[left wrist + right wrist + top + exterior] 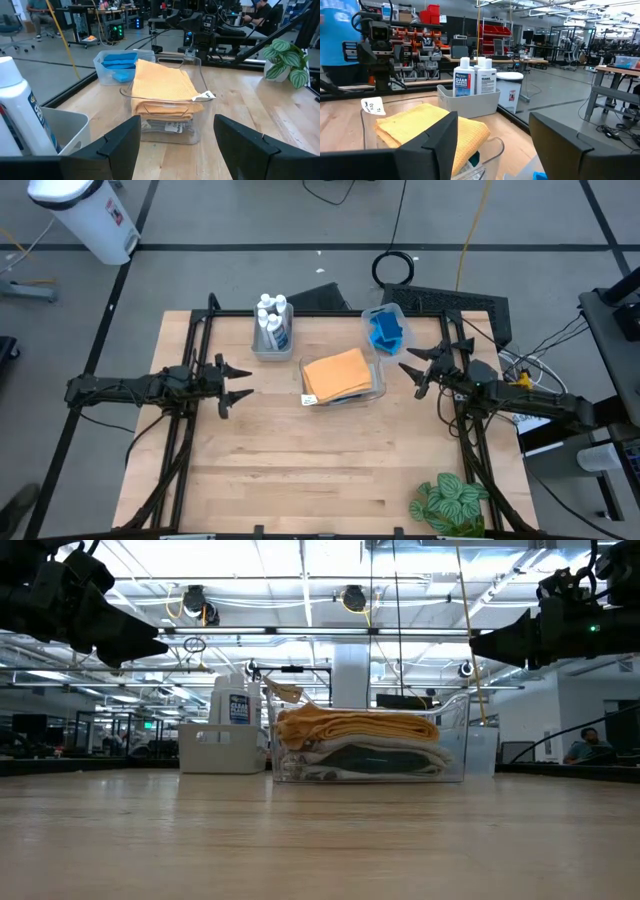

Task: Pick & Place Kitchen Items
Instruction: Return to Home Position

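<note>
At frame centre, cloths (338, 373) fill the clear bin (380, 386); my left tool (244, 382) and right tool (410, 378) hang open, empty; sorting looks done.

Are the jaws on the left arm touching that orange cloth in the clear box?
Apart. In the high view, bare table lies between the left gripper, its jaws open, and the clear bin holding the orange cloth.

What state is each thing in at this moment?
Left gripper: fingers open, empty.
Right gripper: fingers open, empty.
Cloths: folded, stacked in the clear bin, orange on top.
Bottles: upright in the grey bin.
Sponges: inside the small bin.
</note>
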### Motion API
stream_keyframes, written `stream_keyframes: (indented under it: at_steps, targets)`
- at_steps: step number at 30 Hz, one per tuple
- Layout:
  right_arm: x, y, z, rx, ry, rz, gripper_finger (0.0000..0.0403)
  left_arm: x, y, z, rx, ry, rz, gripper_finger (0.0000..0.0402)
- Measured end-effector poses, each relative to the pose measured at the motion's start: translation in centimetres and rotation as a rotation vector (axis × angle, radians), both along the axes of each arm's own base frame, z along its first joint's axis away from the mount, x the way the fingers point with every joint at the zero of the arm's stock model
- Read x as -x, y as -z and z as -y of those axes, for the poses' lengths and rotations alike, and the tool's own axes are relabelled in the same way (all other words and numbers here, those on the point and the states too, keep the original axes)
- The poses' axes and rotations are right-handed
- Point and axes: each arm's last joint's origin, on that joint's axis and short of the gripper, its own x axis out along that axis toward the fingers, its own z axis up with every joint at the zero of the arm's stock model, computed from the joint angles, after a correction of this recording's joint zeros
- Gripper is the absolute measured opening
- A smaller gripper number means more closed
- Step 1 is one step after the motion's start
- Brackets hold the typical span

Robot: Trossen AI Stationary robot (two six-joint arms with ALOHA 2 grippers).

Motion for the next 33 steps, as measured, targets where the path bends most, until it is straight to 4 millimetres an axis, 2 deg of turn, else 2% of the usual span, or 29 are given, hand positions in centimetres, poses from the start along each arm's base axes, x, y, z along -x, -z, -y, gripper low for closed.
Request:
stream_keyframes:
  at_steps: [33]
  targets:
    - [0.00,0.03,0.00,0.000,0.000,0.000,0.0217,0.00,0.00,0.00,-0.001,0.000,0.000,0.0255]
